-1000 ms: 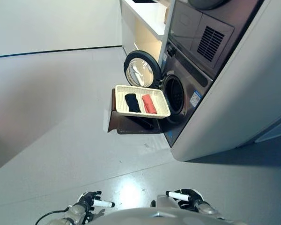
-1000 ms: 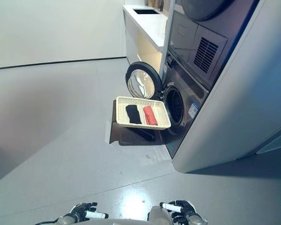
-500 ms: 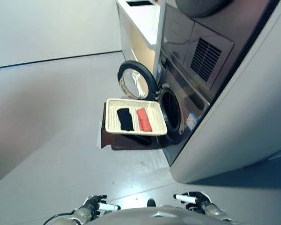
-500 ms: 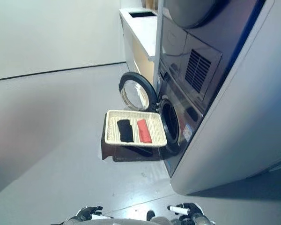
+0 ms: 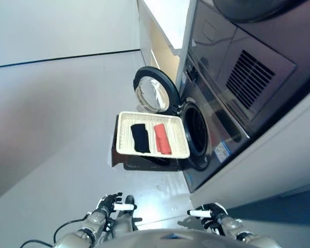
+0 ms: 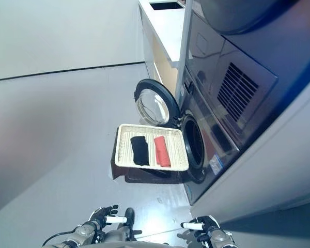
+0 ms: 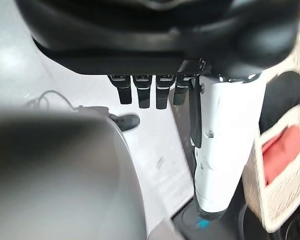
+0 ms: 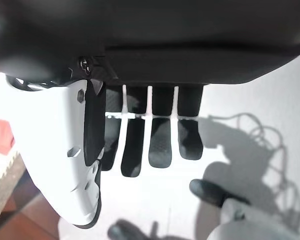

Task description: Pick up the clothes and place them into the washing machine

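Counts: 2 folded clothes, one black cloth and one red cloth, side by side in 1 cream woven basket. 1 dark stand under the basket. 1 washing machine with 1 round door, swung open. 2 hands: left hand, right hand, both empty, fingers relaxed.

Open grey floor lies ahead of the fingers of both the left hand and right hand, with nothing on it up to the basket. The basket stands directly before the washing machine's drum opening, partly blocking it, and the open door stands beyond the basket.
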Controlling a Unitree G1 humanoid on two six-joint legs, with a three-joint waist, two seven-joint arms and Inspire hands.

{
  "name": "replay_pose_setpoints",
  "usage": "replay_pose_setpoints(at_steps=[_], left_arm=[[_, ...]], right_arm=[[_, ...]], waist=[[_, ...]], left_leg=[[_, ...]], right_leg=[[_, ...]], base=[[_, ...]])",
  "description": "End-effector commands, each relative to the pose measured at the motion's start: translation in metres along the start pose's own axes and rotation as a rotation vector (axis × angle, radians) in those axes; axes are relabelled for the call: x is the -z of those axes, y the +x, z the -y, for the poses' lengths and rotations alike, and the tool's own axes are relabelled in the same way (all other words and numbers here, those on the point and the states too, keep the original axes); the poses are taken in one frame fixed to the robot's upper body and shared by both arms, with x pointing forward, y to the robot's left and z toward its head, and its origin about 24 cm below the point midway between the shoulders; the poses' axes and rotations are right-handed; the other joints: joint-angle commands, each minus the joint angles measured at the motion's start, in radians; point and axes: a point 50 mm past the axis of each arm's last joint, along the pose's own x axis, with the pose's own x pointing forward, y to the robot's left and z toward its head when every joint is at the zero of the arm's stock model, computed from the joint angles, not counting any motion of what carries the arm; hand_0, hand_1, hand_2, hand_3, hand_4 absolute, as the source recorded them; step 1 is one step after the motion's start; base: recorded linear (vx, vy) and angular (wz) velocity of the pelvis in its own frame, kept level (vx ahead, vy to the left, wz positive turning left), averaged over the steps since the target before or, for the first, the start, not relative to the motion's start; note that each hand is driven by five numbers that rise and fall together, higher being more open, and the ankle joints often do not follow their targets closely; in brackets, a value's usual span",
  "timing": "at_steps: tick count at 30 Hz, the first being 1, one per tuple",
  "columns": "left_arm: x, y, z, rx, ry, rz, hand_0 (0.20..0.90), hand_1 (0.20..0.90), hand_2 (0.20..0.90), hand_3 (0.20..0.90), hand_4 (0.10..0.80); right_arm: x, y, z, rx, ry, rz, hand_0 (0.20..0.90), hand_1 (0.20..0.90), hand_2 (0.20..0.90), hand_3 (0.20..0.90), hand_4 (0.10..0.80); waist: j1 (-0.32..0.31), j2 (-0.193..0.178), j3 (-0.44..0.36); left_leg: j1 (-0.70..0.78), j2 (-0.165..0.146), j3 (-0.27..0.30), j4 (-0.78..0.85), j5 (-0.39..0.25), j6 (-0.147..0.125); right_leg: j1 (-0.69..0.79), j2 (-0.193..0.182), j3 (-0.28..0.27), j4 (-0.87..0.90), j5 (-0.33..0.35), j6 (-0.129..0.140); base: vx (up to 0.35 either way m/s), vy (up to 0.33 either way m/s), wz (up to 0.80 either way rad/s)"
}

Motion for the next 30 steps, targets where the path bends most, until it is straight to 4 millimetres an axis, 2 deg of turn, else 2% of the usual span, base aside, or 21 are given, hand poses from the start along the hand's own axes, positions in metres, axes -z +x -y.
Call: replay_pose_setpoints(at_steps=[1, 3, 6, 7, 8, 9, 10, 11, 13, 15, 16, 17, 18, 19, 21, 24, 26, 28, 29, 30], left_arm=[[0.036, -0.009, -0.016, -0.026, 0.072, -0.131, 0.900, 0.900, 0.900, 0.900, 0.800], [0.031, -0.008, -0.022, -0.042, 0.072, -0.115, 0.900, 0.900, 0.900, 0.900, 0.800], [0.009, -0.004, -0.033, -0.070, 0.106, -0.045, 0.900, 0.900, 0.900, 0.900, 0.800], [0.009, -0.004, -0.033, -0.070, 0.106, -0.045, 0.900, 0.900, 0.900, 0.900, 0.800], [-0.006, -0.002, -0.041, -0.094, 0.127, 0.000, 0.900, 0.900, 0.900, 0.900, 0.800], [-0.008, -0.002, -0.042, -0.098, 0.128, 0.006, 0.900, 0.900, 0.900, 0.900, 0.800], [-0.008, -0.002, -0.044, -0.108, 0.129, 0.002, 0.900, 0.900, 0.900, 0.900, 0.800], [-0.008, -0.002, -0.044, -0.109, 0.130, 0.000, 0.900, 0.900, 0.900, 0.900, 0.800], [-0.008, -0.002, -0.045, -0.113, 0.115, 0.001, 0.900, 0.900, 0.900, 0.900, 0.800], [-0.004, -0.002, -0.040, -0.100, 0.108, -0.012, 0.900, 0.900, 0.900, 0.900, 0.800], [-0.004, -0.002, -0.040, -0.100, 0.107, -0.012, 0.900, 0.900, 0.900, 0.900, 0.800], [0.002, -0.002, -0.034, -0.080, 0.104, -0.032, 0.900, 0.900, 0.900, 0.900, 0.800], [0.003, -0.002, -0.034, -0.079, 0.104, -0.033, 0.900, 0.900, 0.900, 0.900, 0.800], [0.005, -0.002, -0.030, -0.068, 0.094, -0.039, 0.900, 0.900, 0.900, 0.900, 0.800], [0.012, -0.003, -0.019, -0.039, 0.067, -0.061, 0.900, 0.900, 0.900, 0.900, 0.800], [0.011, -0.002, -0.009, 0.004, 0.098, -0.050, 0.900, 0.900, 0.900, 0.900, 0.800], [0.007, -0.001, -0.011, 0.003, 0.120, -0.039, 0.900, 0.900, 0.900, 0.900, 0.800], [0.000, 0.000, -0.011, 0.007, 0.141, -0.021, 0.900, 0.900, 0.900, 0.900, 0.800], [-0.004, 0.001, -0.012, 0.005, 0.142, -0.009, 0.900, 0.900, 0.900, 0.900, 0.800], [-0.009, 0.002, -0.012, 0.001, 0.145, 0.006, 0.900, 0.900, 0.900, 0.900, 0.800]], right_arm=[[0.007, -0.001, 0.002, 0.013, 0.023, -0.008, 0.900, 0.900, 0.900, 0.900, 0.800], [0.010, -0.002, 0.002, 0.010, 0.049, -0.012, 0.900, 0.900, 0.900, 0.900, 0.800], [0.009, -0.002, 0.004, 0.019, 0.065, -0.011, 0.900, 0.900, 0.900, 0.900, 0.800], [0.009, -0.002, 0.004, 0.019, 0.065, -0.011, 0.900, 0.900, 0.900, 0.900, 0.800], [0.008, -0.002, 0.004, 0.021, 0.067, -0.006, 0.900, 0.900, 0.900, 0.900, 0.800], [0.008, -0.002, 0.004, 0.022, 0.070, -0.007, 0.900, 0.900, 0.900, 0.900, 0.800], [0.010, -0.002, 0.003, 0.023, 0.072, -0.013, 0.900, 0.900, 0.900, 0.900, 0.800], [0.014, -0.003, 0.002, 0.019, 0.067, -0.025, 0.900, 0.900, 0.900, 0.900, 0.800], [0.018, -0.003, 0.002, 0.021, 0.065, -0.040, 0.900, 0.900, 0.900, 0.900, 0.800], [0.021, -0.004, 0.001, 0.023, 0.074, -0.052, 0.900, 0.900, 0.900, 0.900, 0.800], [0.021, -0.004, 0.001, 0.023, 0.074, -0.053, 0.900, 0.900, 0.900, 0.900, 0.800], [0.024, -0.004, 0.000, 0.017, 0.073, -0.061, 0.900, 0.900, 0.900, 0.900, 0.800], [0.025, -0.005, 0.000, 0.017, 0.073, -0.062, 0.900, 0.900, 0.900, 0.900, 0.800], [0.024, -0.004, -0.002, 0.009, 0.069, -0.057, 0.900, 0.900, 0.900, 0.900, 0.800], [0.024, -0.004, -0.002, 0.010, 0.087, -0.048, 0.900, 0.900, 0.900, 0.900, 0.800], [0.027, -0.005, 0.001, 0.014, 0.110, -0.057, 0.900, 0.900, 0.900, 0.900, 0.800], [0.025, -0.005, 0.000, 0.007, 0.121, -0.047, 0.900, 0.900, 0.900, 0.900, 0.800], [0.023, -0.005, 0.003, 0.012, 0.135, -0.040, 0.900, 0.900, 0.900, 0.900, 0.800], [0.025, -0.005, 0.004, 0.016, 0.146, -0.042, 0.900, 0.900, 0.900, 0.900, 0.800], [0.025, -0.005, 0.005, 0.022, 0.151, -0.045, 0.900, 0.900, 0.900, 0.900, 0.800]], waist=[[0.010, -0.059, -0.048], [0.013, -0.068, -0.053], [-0.016, -0.064, -0.031], [-0.016, -0.065, -0.030], [-0.040, -0.037, -0.002], [-0.046, -0.021, 0.007], [-0.046, -0.014, 0.007], [-0.053, -0.012, -0.002], [-0.060, -0.017, -0.010], [-0.064, -0.035, -0.021], [-0.065, -0.033, -0.018], [-0.072, -0.054, -0.035], [-0.072, -0.052, -0.030], [-0.076, -0.057, -0.033], [-0.068, -0.062, -0.050], [-0.073, -0.064, -0.062], [-0.082, -0.073, -0.054], [-0.092, -0.089, -0.031], [-0.088, -0.094, -0.015], [-0.083, -0.102, -0.002]], left_leg=[[0.021, -0.034, 0.011, -0.035, 0.077, 0.007], [0.045, -0.057, 0.037, -0.019, 0.041, 0.038], [0.093, -0.074, 0.038, 0.005, 0.002, 0.072], [0.093, -0.075, 0.038, 0.005, 0.002, 0.072], [0.134, -0.061, 0.027, -0.008, -0.005, 0.084], [0.151, -0.053, 0.025, -0.020, -0.003, 0.085], [0.165, -0.053, 0.031, -0.031, -0.006, 0.084], [0.179, -0.061, 0.026, -0.049, -0.010, 0.078], [0.193, -0.073, 0.016, -0.049, -0.029, 0.073], [0.214, -0.099, 0.020, -0.049, -0.059, 0.070], [0.218, -0.097, 0.018, -0.049, -0.061, 0.069], [0.231, -0.116, 0.028, -0.049, -0.088, 0.068], [0.239, -0.113, 0.027, -0.049, -0.092, 0.067], [0.246, -0.115, 0.026, -0.049, -0.096, 0.067], [0.258, -0.111, 0.054, -0.049, -0.105, 0.058], [0.270, -0.105, 0.071, -0.029, -0.126, 0.053], [0.241, -0.104, 0.086, 0.091, -0.161, 0.045], [0.143, -0.087, 0.114, 0.356, -0.120, 0.012], [0.100, -0.085, 0.102, 0.456, -0.086, 0.000], [0.069, -0.099, 0.087, 0.523, -0.069, 0.001]], right_leg=[[-0.007, -0.026, 0.034, 0.032, 0.019, 0.081], [-0.029, -0.054, 0.035, 0.169, 0.026, 0.103], [-0.150, -0.048, 0.051, 0.453, 0.154, 0.143], [-0.152, -0.049, 0.051, 0.457, 0.151, 0.143], [-0.240, -0.017, 0.030, 0.613, 0.177, 0.141], [-0.286, -0.012, 0.002, 0.664, 0.167, 0.131], [-0.311, -0.042, -0.054, 0.654, 0.151, 0.119], [-0.319, -0.053, -0.090, 0.582, 0.117, 0.107], [-0.321, -0.051, -0.133, 0.461, 0.080, 0.098], [-0.330, -0.065, -0.194, 0.279, 0.113, 0.098], [-0.322, -0.064, -0.197, 0.273, 0.115, 0.097], [-0.308, -0.075, -0.201, 0.140, 0.150, 0.102], [-0.294, -0.071, -0.203, 0.126, 0.155, 0.102], [-0.276, -0.060, -0.145, 0.119, 0.154, 0.099], [-0.221, -0.055, -0.136, 0.056, 0.160, 0.099], [-0.184, -0.041, -0.115, 0.032, 0.152, 0.088], [-0.173, -0.037, -0.093, 0.038, 0.146, 0.074], [-0.152, -0.030, -0.068, 0.041, 0.142, 0.050], [-0.140, -0.029, -0.057, 0.040, 0.143, 0.040], [-0.134, -0.030, -0.045, 0.036, 0.145, 0.033]], base=[[0.304, 0.222, -0.75], [0.257, 0.214, -0.47], [0.162, 0.177, -0.11], [0.138, 0.217, -0.05], [0.119, 0.202, 0.02], [0.189, 0.265, 0.15], [0.198, 0.157, 0.17], [0.236, 0.102, 0.07], [0.226, 0.021, 0.01], [0.195, -0.030, 0.03], [0.243, -0.083, -0.04], [0.171, -0.062, 0.03], [0.247, -0.084, 0.12], [0.168, -0.053, 0.13], [0.211, -0.072, 0.00], [0.158, -0.078, -0.12], [0.086, -0.096, -0.21], [0.067, -0.136, -0.17], [0.053, -0.119, -0.17], [0.048, -0.078, -0.34]])
